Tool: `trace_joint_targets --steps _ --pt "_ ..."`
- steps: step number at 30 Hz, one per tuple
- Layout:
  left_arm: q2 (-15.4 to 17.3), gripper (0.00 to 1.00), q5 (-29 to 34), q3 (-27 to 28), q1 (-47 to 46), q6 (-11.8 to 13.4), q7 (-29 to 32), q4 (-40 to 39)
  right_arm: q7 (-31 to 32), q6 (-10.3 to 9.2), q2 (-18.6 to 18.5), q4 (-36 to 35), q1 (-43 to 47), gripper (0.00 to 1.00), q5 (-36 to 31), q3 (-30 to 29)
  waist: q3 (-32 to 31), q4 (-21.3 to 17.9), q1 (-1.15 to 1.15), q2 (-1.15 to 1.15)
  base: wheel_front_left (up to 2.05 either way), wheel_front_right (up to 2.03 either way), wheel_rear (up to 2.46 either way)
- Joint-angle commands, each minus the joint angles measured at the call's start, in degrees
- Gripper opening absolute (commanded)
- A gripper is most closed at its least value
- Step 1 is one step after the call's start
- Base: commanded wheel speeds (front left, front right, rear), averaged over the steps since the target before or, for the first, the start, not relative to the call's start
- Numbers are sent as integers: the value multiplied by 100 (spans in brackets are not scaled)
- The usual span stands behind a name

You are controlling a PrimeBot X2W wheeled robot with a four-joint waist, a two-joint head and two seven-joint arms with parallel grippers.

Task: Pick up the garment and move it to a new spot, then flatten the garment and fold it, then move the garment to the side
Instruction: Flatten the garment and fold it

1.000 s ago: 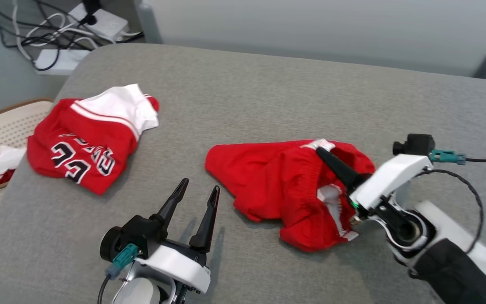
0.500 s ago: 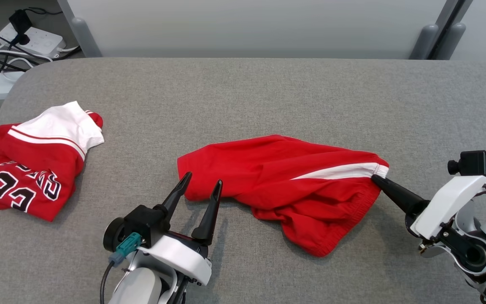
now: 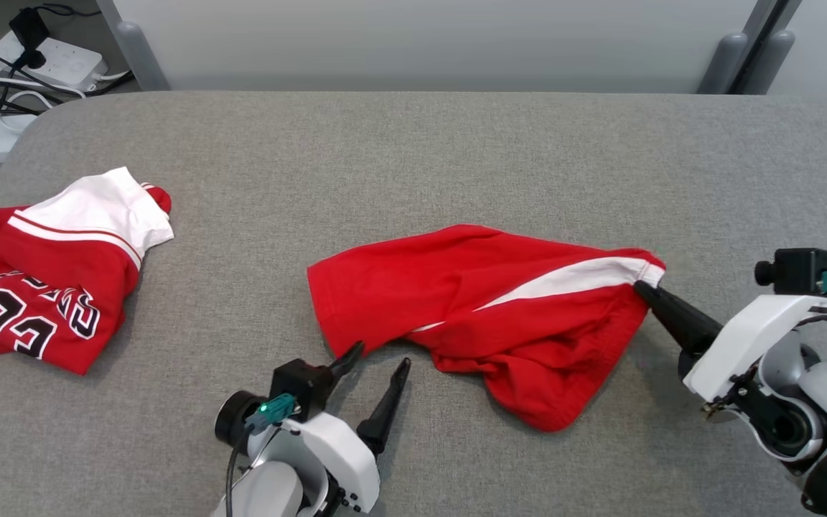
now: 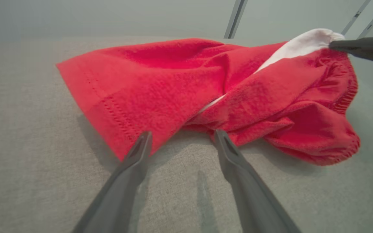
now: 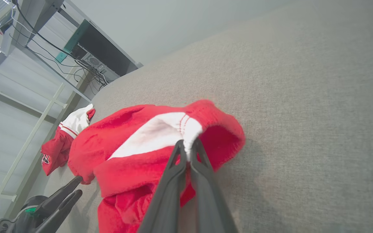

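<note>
far off to the left of the left gripper (image 3: 382, 354) lies a red and white jersey (image 3: 47, 287) with black numbers, bunched up on the grey table (image 3: 413, 143). the left gripper is open wide and holds nothing; its two dark fingers (image 4: 134, 161) point at the near hem of the red shorts (image 3: 456, 287), with the tips right at the cloth edge - i cannot tell if they touch it. the shorts lie crumpled on the table between the two grippers, stretched out toward the right one. the right gripper (image 3: 639, 287) is squeezed tight on the white strip at the waistband corner - that corner sits right at its finger tips, and the rest of the shorts trail away from it.
</note>
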Motion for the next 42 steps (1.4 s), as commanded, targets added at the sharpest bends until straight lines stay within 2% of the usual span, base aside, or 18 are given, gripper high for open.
trace_joint_targets --steps 1,9,15,20,21,22,23,24,30,35,42 --pt "32 100 -46 62 -328 -59 -33 -49 -63 26 -53 -87 -29 0 -27 31 14 -12 0 0 0 0 0" --pt "32 100 53 -780 -982 -83 -34 521 -37 26 104 -86 -153 0 -18 133 129 -150 0 0 0 0 0" --pt "32 100 121 -1045 -1364 70 -34 1153 -60 26 186 -113 -261 0 -20 196 180 -324 0 0 0 0 0" --pt "32 100 216 -1228 -1625 69 -34 1391 -65 26 226 -177 -306 0 -1 257 204 -397 0 0 0 0 0" --pt "32 93 230 -1240 -1662 67 -34 1364 -65 26 233 -187 -312 0 17 261 204 -407 0 0 0 0 0" --pt "32 66 249 -1252 -1683 67 -34 1342 -63 26 233 -191 -318 0 28 268 203 -412 0 0 0 0 0" --pt "32 26 265 -1261 -1694 59 -34 1298 -63 26 232 -190 -324 0 34 276 201 -412 0 0 0 0 0" --pt "32 0 289 -1277 -1699 51 -34 1266 -67 26 231 -187 -327 0 43 281 195 -410 0 0 0 0 0" --pt "50 0 429 -1218 -1722 -5 -34 972 -136 26 259 -131 -369 0 121 267 145 -339 0 0 0 0 0" --pt "278 0 493 -985 -1931 -39 -35 652 -253 26 236 -108 -546 0 117 189 89 -251 0 0 0 0 0" --pt "1087 0 679 -641 -2918 -93 -35 286 -809 26 383 4 -1312 0 -146 -15 -95 -93 0 0 0 0 0"
